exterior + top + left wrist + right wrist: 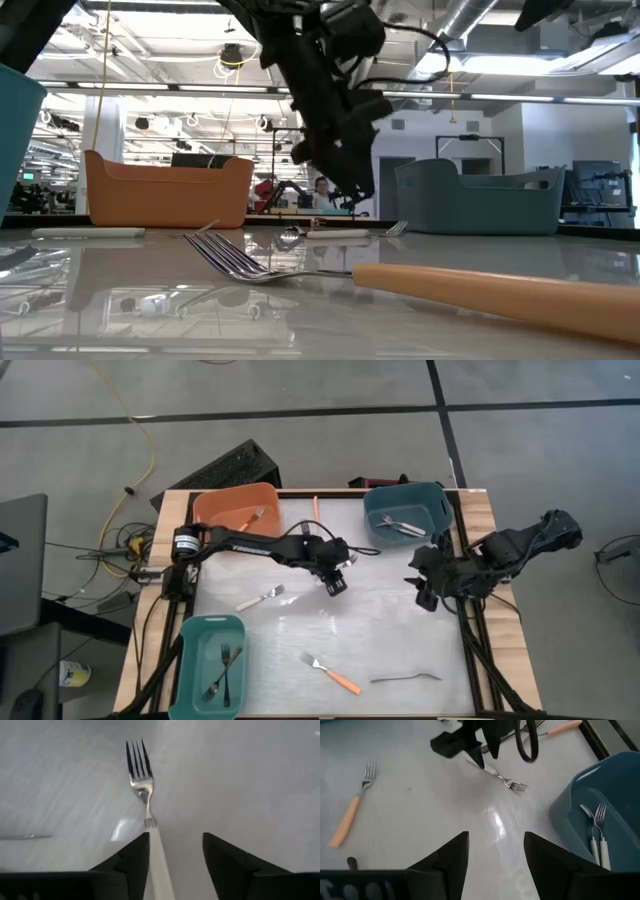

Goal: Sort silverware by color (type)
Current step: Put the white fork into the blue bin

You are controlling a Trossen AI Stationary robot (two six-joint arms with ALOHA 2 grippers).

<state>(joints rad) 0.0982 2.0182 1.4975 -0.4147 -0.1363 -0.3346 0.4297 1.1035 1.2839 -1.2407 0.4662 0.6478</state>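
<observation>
Now your left gripper (pixel 175 865) has its fingers apart above a white-handled fork (pixel 145 795) lying on the worktop (pixel 390 620). Your right gripper (pixel 495 865) hovers nearby, fingers apart and empty.

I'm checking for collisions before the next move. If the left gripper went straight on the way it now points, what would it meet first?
Probably the white-handled fork lying below the open fingers of the left gripper, then the table.

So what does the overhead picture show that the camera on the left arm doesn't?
Only the overhead view shows the orange bin, the two teal bins, the orange-handled fork, the dark fork and the right gripper. Only the left wrist view shows a white-handled fork close up, its handle below the open left gripper. Both show the pale tabletop.
</observation>
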